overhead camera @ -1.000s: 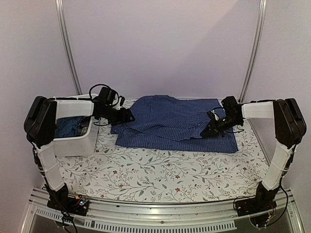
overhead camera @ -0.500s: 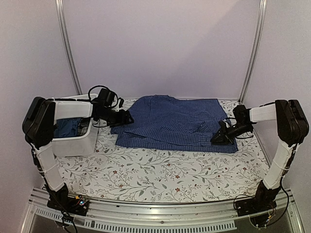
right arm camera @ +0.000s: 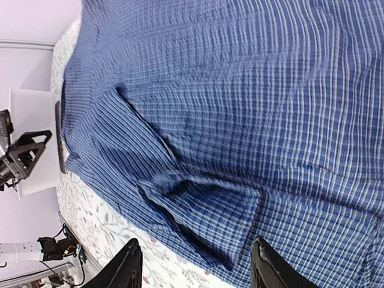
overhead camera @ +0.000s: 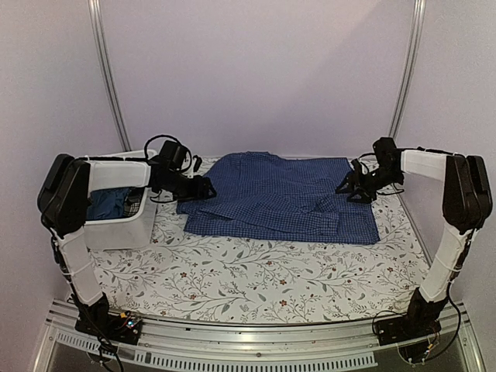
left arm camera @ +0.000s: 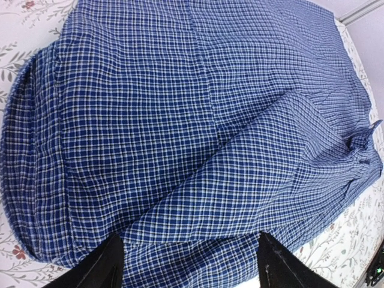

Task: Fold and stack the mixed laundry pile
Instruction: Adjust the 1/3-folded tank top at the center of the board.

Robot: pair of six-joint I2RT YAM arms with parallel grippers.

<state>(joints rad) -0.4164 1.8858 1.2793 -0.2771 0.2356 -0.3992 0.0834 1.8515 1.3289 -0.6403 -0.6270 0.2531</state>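
Released and empty, the right gripper (right arm camera: 195,273) hangs above the rumpled folded-in sleeve (right arm camera: 204,210) of the checked shirt (right arm camera: 270,78), which lies flat on the desk (overhead camera: 271,271) between it and the likewise released left gripper (left arm camera: 189,273); a shallow pinch could snag one layer and pull the fold open.

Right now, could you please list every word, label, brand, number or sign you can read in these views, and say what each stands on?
None: no view shows any readable text.
The shirt shows only its check pattern.
The tablecloth shows only a floral print.
The tub is plain white on the side that shows.
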